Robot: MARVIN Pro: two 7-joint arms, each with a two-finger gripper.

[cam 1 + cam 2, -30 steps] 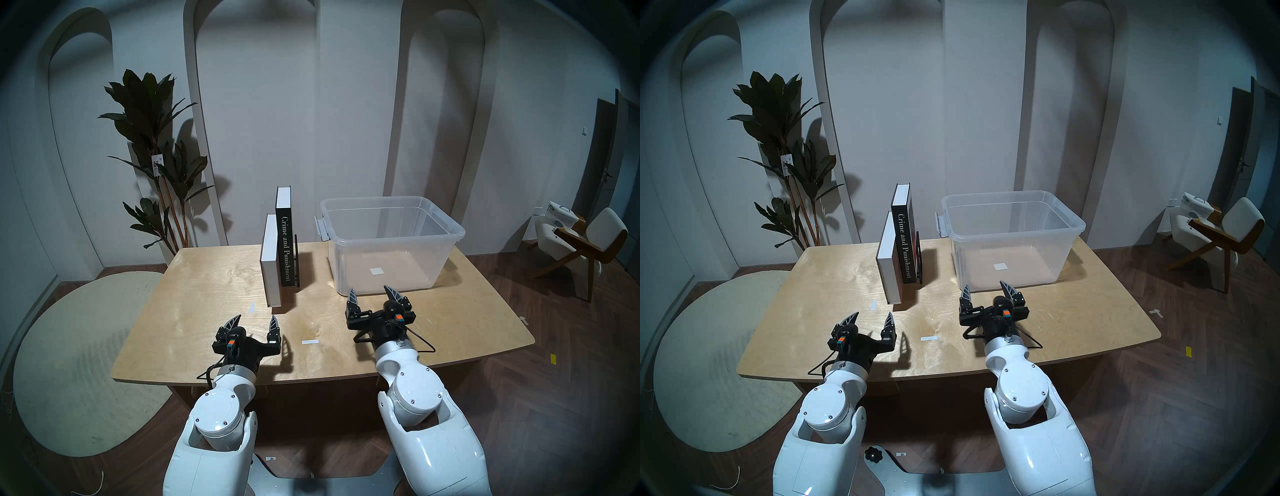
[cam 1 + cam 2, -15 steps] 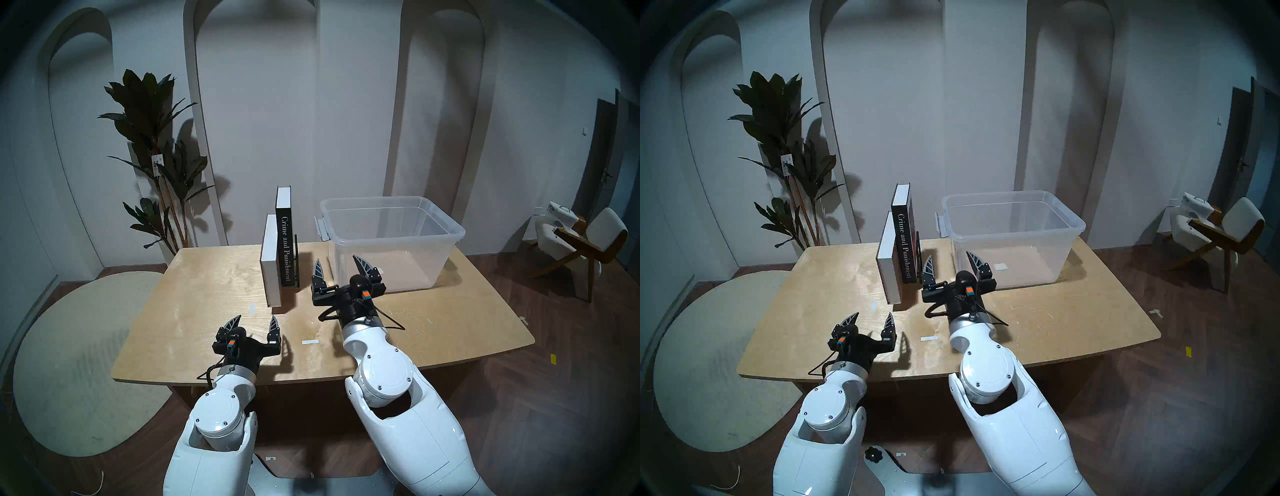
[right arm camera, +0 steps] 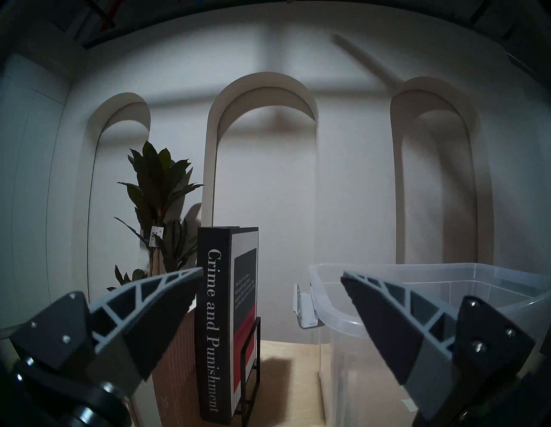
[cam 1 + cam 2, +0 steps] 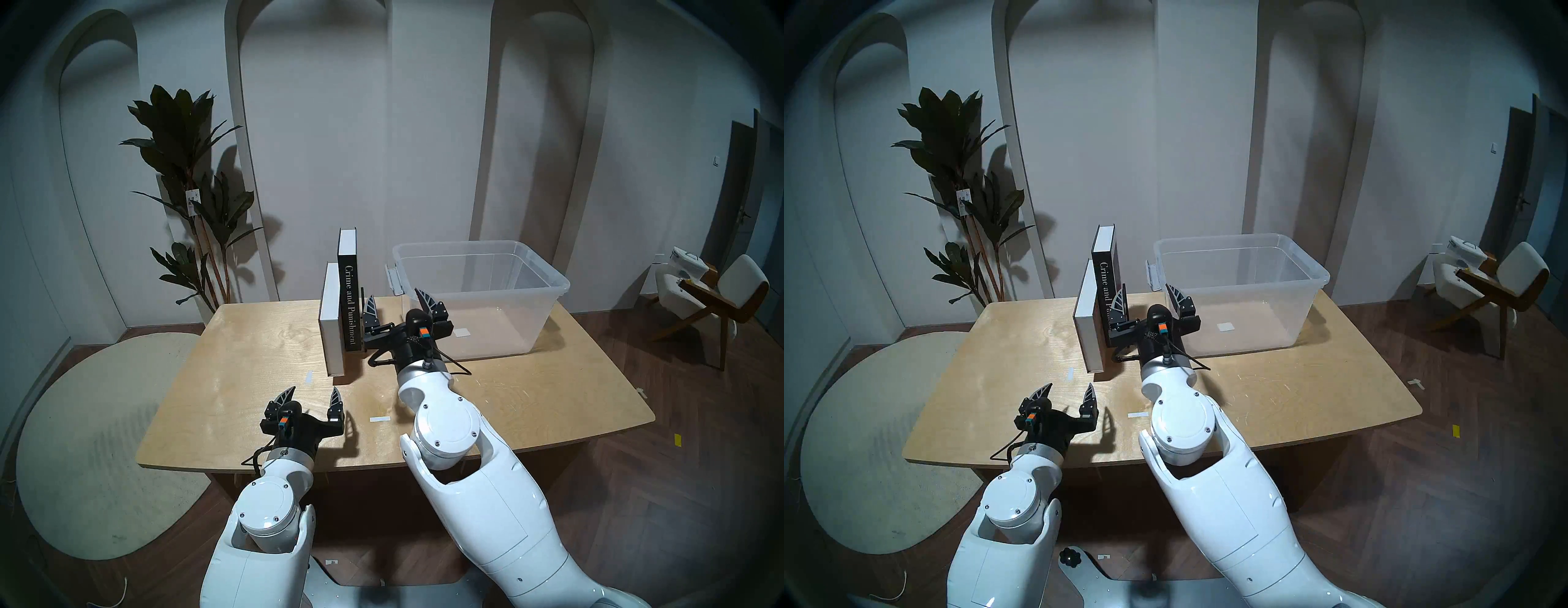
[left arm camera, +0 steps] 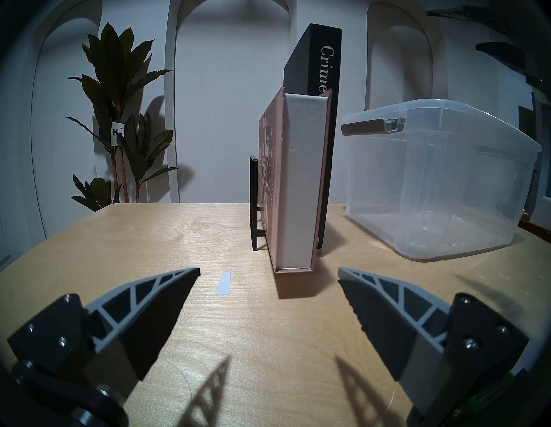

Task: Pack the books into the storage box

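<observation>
Two books stand upright side by side in a black wire book rack at the table's middle back. The tall black book lettered "Crime and Punishment" is on the right, the shorter reddish-brown book with white page edges on the left. The clear storage box stands to their right, empty but for a white label. My right gripper is open, raised between the black book and the box. My left gripper is open and empty, low over the table in front of the reddish-brown book.
White tape strips lie on the wooden table. A potted plant stands behind the table's back left corner. A chair is on the floor far right, a round rug on the left.
My right arm has swung left and up from in front of the storage box to beside the black book, its jaws still open. The left arm has not moved.
</observation>
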